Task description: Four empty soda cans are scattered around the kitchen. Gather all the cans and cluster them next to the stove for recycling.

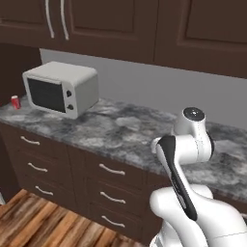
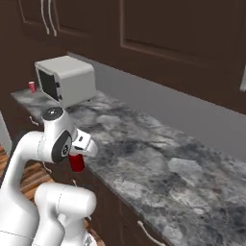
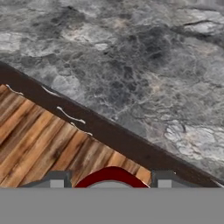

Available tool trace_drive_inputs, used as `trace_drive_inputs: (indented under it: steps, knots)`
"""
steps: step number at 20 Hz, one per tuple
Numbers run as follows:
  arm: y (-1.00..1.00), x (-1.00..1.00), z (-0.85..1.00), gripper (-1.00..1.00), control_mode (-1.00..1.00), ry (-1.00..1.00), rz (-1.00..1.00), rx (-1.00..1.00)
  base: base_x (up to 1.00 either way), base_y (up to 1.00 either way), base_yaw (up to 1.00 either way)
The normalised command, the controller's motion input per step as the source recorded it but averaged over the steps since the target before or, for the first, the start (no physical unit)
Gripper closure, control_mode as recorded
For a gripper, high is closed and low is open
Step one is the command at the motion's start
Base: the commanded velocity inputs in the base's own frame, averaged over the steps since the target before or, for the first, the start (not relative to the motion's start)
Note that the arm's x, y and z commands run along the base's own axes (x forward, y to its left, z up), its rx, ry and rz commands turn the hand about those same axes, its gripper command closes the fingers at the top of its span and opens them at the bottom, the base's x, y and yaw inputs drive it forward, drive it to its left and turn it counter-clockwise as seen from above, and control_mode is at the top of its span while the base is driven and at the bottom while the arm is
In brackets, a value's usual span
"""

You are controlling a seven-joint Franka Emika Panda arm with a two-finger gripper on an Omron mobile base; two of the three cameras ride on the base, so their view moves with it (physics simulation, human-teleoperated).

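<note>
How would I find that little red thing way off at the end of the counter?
Start at the boxy silver toaster oven on the grey marbled counter. Just past its far side, near the counter's end, stands a soda can. It is tiny, red and upright, the only bright thing resting on that stone.

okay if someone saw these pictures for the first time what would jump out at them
Probably the white arm holding a red soda can in its gripper, out over the front edge of the grey marbled counter, above the wooden floor. Next, the silver toaster oven at the counter's far left, under the dark cabinets. Another small red can stands just left of it.
</note>
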Motion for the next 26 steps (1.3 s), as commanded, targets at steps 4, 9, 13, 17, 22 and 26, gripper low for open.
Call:
trace_drive_inputs:
  steps: [4, 9, 13, 17, 22, 26]
  knots:
    - [0.00, 0.00, 0.00, 1.00, 1.00, 0.00, 0.00, 0.00, 0.00, 0.30, 0.49]
    - [0.00, 0.00, 0.00, 1.00, 1.00, 0.00, 0.00, 0.00, 0.00, 0.33, 0.48]
    - [0.00, 0.00, 0.00, 1.00, 1.00, 0.00, 0.00, 0.00, -0.02, 0.32, 0.49]
    - [0.00, 0.00, 0.00, 1.00, 1.00, 0.00, 0.00, 0.00, -0.02, 0.34, 0.49]
    - [0.00, 0.00, 0.00, 1.00, 1.00, 0.00, 0.00, 0.00, -0.02, 0.37, 0.47]
    - [0.00, 0.00, 0.00, 1.00, 1.00, 0.00, 0.00, 0.00, -0.03, 0.39, 0.46]
